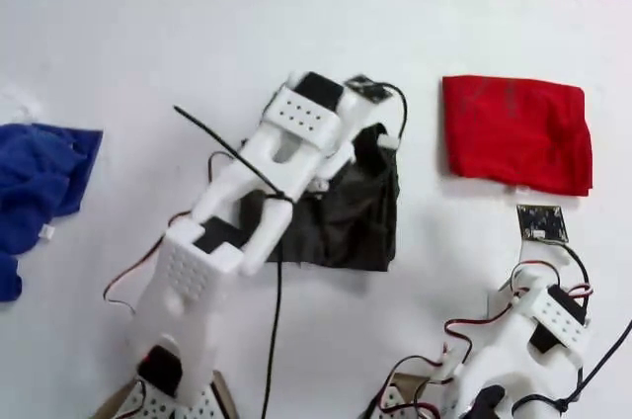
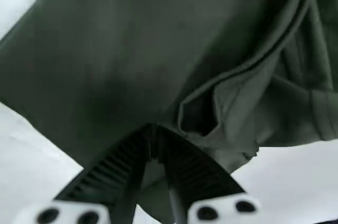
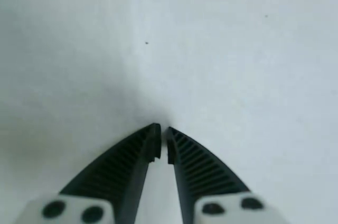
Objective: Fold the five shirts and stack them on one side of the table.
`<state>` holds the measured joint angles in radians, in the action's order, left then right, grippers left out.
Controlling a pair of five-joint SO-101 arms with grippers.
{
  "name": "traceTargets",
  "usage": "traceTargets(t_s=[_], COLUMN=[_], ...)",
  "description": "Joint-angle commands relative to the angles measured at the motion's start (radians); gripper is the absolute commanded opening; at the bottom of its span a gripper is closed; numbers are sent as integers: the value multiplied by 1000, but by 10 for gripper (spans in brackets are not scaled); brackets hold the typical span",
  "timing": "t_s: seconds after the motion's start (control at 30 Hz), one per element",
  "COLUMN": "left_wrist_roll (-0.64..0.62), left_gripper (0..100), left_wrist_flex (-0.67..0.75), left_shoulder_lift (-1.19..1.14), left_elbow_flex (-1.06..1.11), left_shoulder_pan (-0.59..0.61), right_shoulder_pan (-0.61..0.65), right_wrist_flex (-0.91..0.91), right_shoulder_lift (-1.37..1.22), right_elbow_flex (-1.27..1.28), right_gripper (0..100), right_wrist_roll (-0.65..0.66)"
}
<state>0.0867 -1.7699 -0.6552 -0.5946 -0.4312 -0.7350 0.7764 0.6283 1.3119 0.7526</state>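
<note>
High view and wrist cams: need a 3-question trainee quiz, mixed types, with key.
1. True or false: the red shirt lies in a crumpled heap.
2. What is the left gripper shut on? A) the red shirt B) the dark shirt C) nothing
3. Short answer: what does the right gripper hang over?

Key: 1 false, it is folded into a neat rectangle. 2 B. 3 bare table, jaws shut and holding nothing.
</note>
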Motion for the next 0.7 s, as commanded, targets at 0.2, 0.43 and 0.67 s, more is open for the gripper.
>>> traceTargets(t_s=[0.2,0.43,0.67], left_wrist_roll=[-80,-34,-29], left_gripper=[28,28,28], left_wrist_flex=[17,-12,-9], left_shoulder_lift=[61,68,203], left_elbow_flex=[10,-22,-116], left_shoulder_pan=[-201,-296,-293], right_shoulder_pan=[-4,-5,-5], right_wrist_flex=[-33,-33,-33], right_shoulder_lift=[18,18,18], right_elbow_flex=[2,2,2], right_gripper=[23,23,23], right_wrist_roll=[-6,-6,-6])
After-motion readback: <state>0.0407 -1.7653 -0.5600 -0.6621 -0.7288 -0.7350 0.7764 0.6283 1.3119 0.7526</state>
